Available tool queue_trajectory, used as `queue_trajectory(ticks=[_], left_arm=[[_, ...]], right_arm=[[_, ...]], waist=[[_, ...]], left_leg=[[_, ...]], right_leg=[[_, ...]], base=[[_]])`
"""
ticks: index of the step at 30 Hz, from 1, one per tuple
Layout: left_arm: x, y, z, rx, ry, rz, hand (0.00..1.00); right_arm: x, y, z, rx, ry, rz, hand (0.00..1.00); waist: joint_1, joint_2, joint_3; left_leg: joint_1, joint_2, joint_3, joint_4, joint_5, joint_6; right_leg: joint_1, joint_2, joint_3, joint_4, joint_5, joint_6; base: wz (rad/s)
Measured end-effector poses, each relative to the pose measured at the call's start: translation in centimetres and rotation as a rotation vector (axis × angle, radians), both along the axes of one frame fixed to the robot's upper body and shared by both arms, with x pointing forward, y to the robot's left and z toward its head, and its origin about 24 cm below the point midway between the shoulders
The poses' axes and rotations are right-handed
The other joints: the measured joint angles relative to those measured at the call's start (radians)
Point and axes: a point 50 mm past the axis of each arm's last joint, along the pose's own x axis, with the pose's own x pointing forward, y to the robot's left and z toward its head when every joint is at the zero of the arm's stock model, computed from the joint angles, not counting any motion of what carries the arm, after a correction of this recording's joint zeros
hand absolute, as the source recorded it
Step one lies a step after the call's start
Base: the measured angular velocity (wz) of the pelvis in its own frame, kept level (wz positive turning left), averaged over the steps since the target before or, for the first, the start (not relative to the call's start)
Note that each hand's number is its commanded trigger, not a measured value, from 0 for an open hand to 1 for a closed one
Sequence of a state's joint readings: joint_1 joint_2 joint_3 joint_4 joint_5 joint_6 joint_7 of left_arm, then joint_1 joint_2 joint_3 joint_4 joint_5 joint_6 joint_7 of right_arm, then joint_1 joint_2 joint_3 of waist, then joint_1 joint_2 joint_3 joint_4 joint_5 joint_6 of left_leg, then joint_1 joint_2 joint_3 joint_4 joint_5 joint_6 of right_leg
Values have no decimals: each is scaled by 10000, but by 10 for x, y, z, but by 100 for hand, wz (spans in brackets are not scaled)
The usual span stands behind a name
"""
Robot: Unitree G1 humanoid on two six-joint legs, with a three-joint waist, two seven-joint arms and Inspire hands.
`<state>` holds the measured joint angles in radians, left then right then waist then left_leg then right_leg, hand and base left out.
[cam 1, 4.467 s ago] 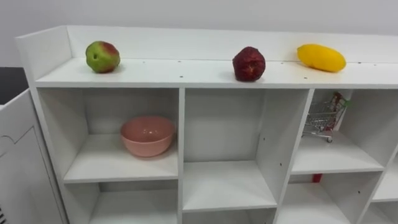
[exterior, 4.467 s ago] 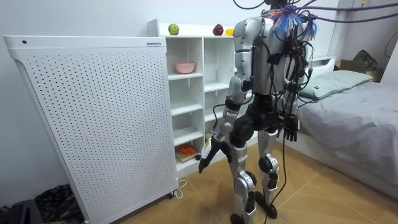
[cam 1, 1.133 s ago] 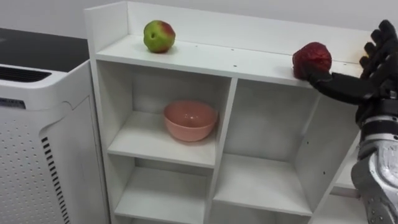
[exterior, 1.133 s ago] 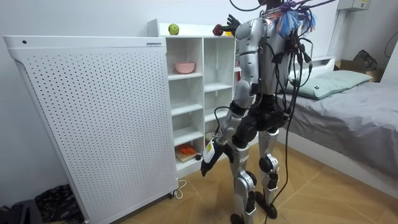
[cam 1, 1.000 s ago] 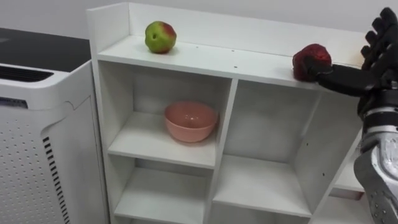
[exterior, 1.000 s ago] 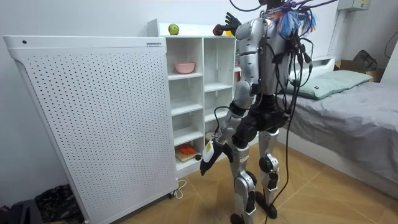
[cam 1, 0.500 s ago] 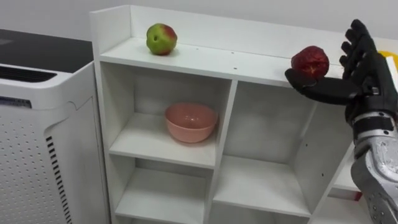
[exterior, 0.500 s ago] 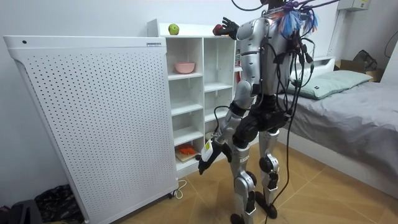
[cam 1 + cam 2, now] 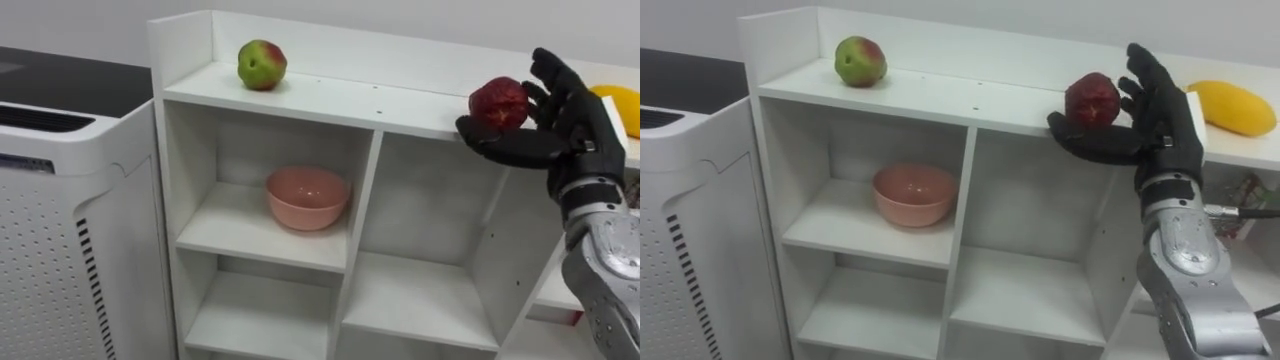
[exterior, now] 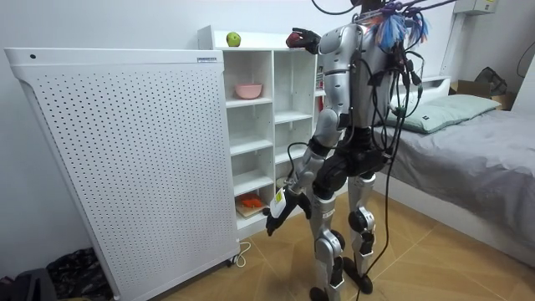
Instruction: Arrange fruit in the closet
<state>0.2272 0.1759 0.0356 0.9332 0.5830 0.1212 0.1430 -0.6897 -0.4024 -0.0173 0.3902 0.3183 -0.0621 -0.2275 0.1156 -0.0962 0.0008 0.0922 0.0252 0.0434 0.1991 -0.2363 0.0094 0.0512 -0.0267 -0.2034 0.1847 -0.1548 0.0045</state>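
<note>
A dark red fruit (image 9: 497,102) sits in my right hand (image 9: 565,125) at the front edge of the white closet's top board (image 9: 330,95). The thumb lies under it and the fingers curl up behind it. A green and red apple (image 9: 262,64) rests on the top board at the left. A yellow fruit (image 9: 615,106) lies on the board just behind my right hand. In the room view I stand facing the closet (image 10: 251,125), right arm raised, with my left hand (image 10: 278,209) hanging low by my thigh, fingers relaxed.
A pink bowl (image 9: 307,197) stands in the upper left compartment. A small toy shopping cart (image 9: 1243,196) is in a compartment at the right. A tall white perforated unit (image 10: 125,159) stands against the closet's left side. A bed (image 10: 476,142) lies to my right.
My right hand came up to the top board and took hold of the red fruit. The eye view swung left along the closet.
</note>
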Motion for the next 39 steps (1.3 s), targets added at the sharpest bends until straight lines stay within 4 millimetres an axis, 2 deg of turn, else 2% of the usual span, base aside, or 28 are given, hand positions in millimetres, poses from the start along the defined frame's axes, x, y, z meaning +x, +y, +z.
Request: queue_trajectory(ticks=[13,23,26,36,39], left_arm=[[-1,0,-1,-32,140,13,0],[6,0,1,25,-121,-19,0],[9,0,1,74,-226,-67,0],[10,0,0,241,-341,-12,0],[8,-3,-2,218,-260,-77,0]], right_arm=[[0,-2,5,-407,-65,112,100],[-1,1,8,-248,-192,161,100],[-2,9,13,-414,-419,418,100],[-34,33,44,-1216,-2381,1167,100],[-47,41,46,-1095,-2832,1563,100]], waist=[[5,44,31],[-62,-5,0],[-57,-18,-11],[-78,5,-45],[-114,210,-110]], left_leg=[[-18,1,-3,-21,-1,1],[-17,14,39,-58,-1,1],[-15,25,112,-103,0,-1],[53,68,370,-141,0,-2],[78,76,371,-148,0,-2]], right_leg=[[-1,3,-26,1,0,0],[-29,21,30,-8,0,0],[-76,41,83,-6,0,0],[-134,97,392,-23,8,-7],[-120,116,417,-120,65,-21]], base=[[0],[0],[-7],[-7],[-1]])
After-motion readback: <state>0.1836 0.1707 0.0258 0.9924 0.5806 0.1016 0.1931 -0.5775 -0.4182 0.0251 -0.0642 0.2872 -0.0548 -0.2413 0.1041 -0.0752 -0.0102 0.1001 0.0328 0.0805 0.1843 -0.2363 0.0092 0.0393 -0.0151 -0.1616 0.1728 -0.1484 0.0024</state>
